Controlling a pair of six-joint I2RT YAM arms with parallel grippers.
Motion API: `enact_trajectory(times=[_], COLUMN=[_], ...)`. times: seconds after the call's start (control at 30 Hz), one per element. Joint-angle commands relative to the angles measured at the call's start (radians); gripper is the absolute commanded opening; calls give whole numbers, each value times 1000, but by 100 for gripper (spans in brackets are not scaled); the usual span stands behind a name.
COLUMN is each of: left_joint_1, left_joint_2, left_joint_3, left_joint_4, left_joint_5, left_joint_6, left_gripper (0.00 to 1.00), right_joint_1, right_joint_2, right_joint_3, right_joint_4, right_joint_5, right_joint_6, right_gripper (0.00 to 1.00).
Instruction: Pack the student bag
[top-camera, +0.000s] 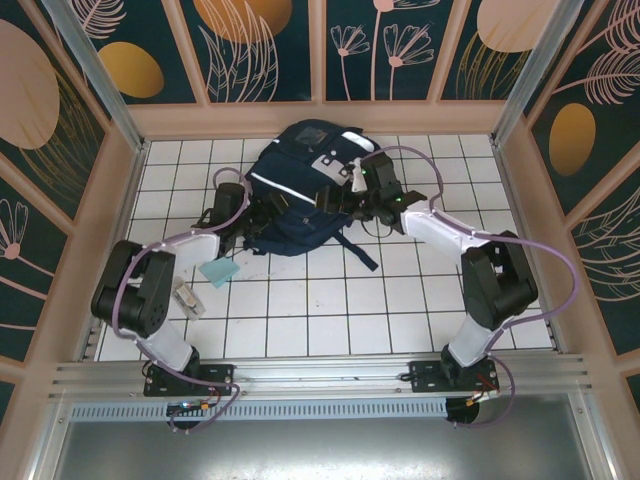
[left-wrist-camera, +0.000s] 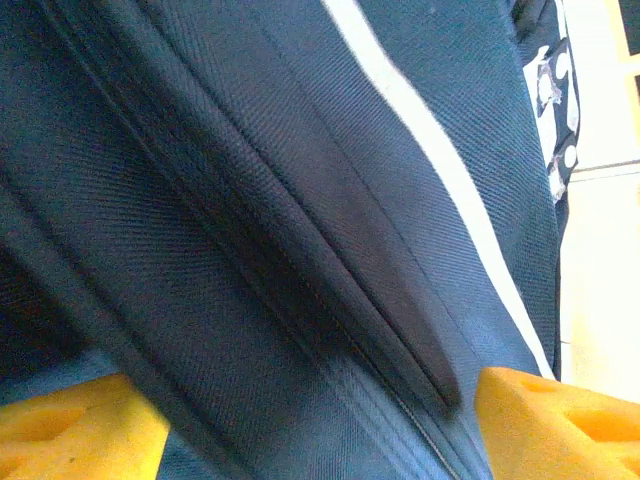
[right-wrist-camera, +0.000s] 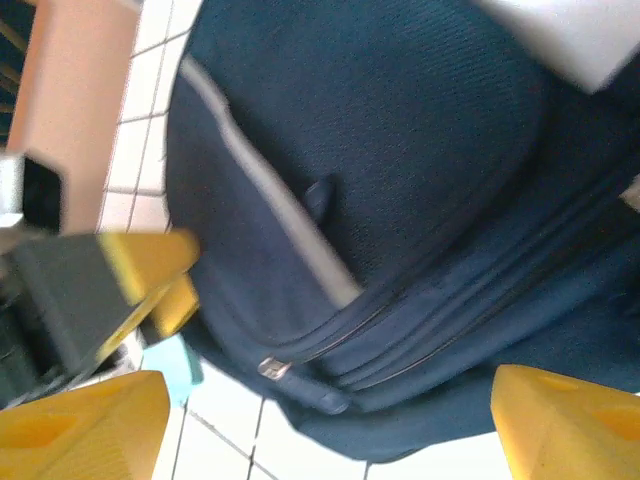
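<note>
- The backpack (top-camera: 300, 200) lies flat at the far middle of the tiled surface (top-camera: 300, 310), front pocket up, with a dark strap (top-camera: 362, 252) trailing toward the arms.
- Left jaws stand wide open at the bag's left side. The navy cloth and a zipper flap (left-wrist-camera: 400, 340) sit right up close between the yellow tips, and I can't see any pinch on it.
- Right jaws are spread wide too, hanging over the bag's right side and holding nothing.
- Handling guess: it's soft woven fabric that sags and folds, so it looks pretty empty and light. It'll bunch up and slide on the tiles rather than lift as one piece.
- I'd skip the smooth panels and the white stripe (left-wrist-camera: 440, 170) — nothing to bite on there.
- Better spots are the zipper pull (right-wrist-camera: 270, 367) or a raised seam by the opening, with one arm pinning the cloth while the other pulls.
- The teal sheet (top-camera: 218, 270) just beside the bag looks thin and flimsy — that one's tricky to pick off the tiles.
</note>
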Motion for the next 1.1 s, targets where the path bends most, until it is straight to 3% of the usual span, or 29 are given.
enact_trajectory(times=[0.0,0.23,0.4,0.5,0.63,0.67,1.07], left_joint_1=[-2,-18,-84,-130,-203,-217,-287], left_joint_2=[-68,-138,-163,-167,-182,-182,-54], left_joint_3=[16,-18,-31,-29,-26,-25,105], left_joint_4=[-179,-168,-163,-184,-219,-224,-287], left_joint_5=[-84,-33,-62,-93,-149,-167,-303], left_joint_6=[138,141,126,127,128,124,123], left_gripper=[76,71,71,71,70,70,70], right_joint_1=[-5,-3,-3,-1,7,13,54], right_joint_2=[36,187,232,245,217,206,144], right_joint_3=[-1,73,63,61,61,63,23], right_joint_4=[105,171,249,309,358,368,484], right_joint_5=[68,33,32,21,18,19,2], right_joint_6=[85,188,247,280,298,298,412], right_gripper=[76,62,61,40,3,0,0])
